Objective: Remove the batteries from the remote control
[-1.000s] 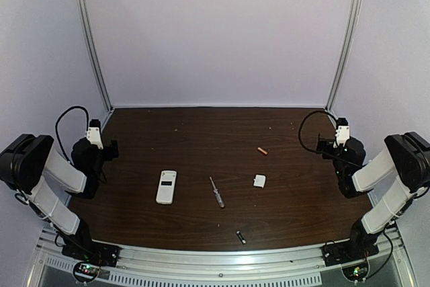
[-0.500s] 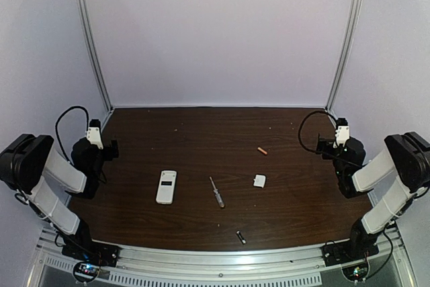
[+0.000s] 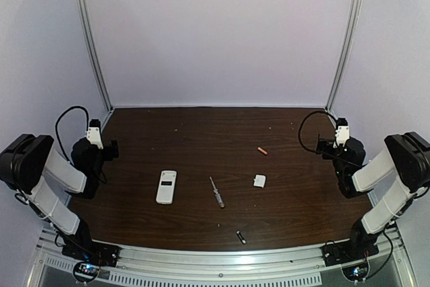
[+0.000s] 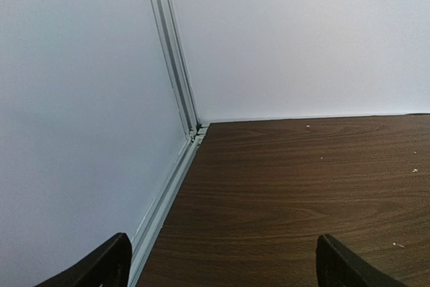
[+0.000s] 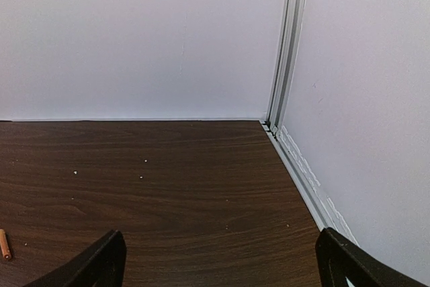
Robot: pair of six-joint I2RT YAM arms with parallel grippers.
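Gaping empty, left gripper (image 4: pixel 222 255) and right gripper (image 5: pixel 222 247) sit well apart from the remote control (image 3: pixel 166 187) between them.

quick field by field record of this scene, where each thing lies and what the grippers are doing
remote control: flat on the table, left of centre, untouched
orange-red battery: loose on the table, right of centre
dark battery: loose near the front edge
screwdriver: just right of the remote control
white cover: right of the screwdriver
left gripper: open, empty, at the left edge
right gripper: open, empty, at the right edge
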